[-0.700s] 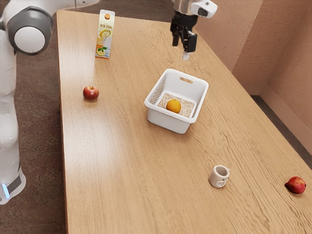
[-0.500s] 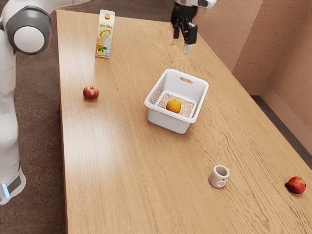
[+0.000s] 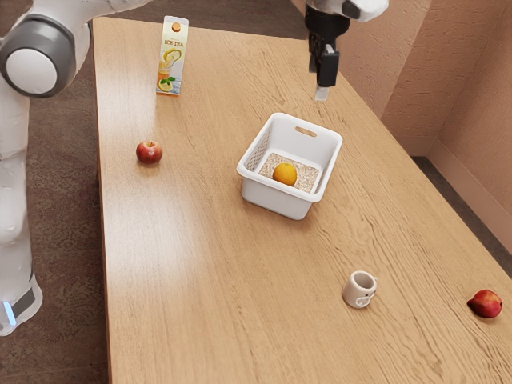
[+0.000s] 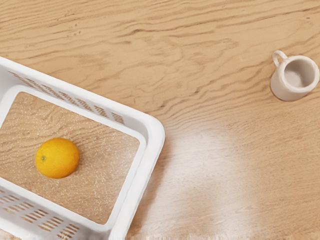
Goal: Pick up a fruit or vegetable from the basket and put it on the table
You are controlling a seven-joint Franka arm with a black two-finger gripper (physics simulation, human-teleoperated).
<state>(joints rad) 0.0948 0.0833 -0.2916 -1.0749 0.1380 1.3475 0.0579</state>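
Exterior view: end effector (image 3: 318,83), fingers apart; one orange (image 3: 285,174) in one basket (image 3: 276,198), two red fruits (image 3: 149,153), one mug (image 3: 358,293), one carton (image 3: 172,56).

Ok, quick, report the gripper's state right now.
Gripper: can't tell whether it's open or closed; I see nothing held in it.

tool (image 3: 319,86) shifted, nearer the exterior view's right

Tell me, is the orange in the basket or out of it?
It's in: the orange sits on the floor of the basket, with white walls around it.
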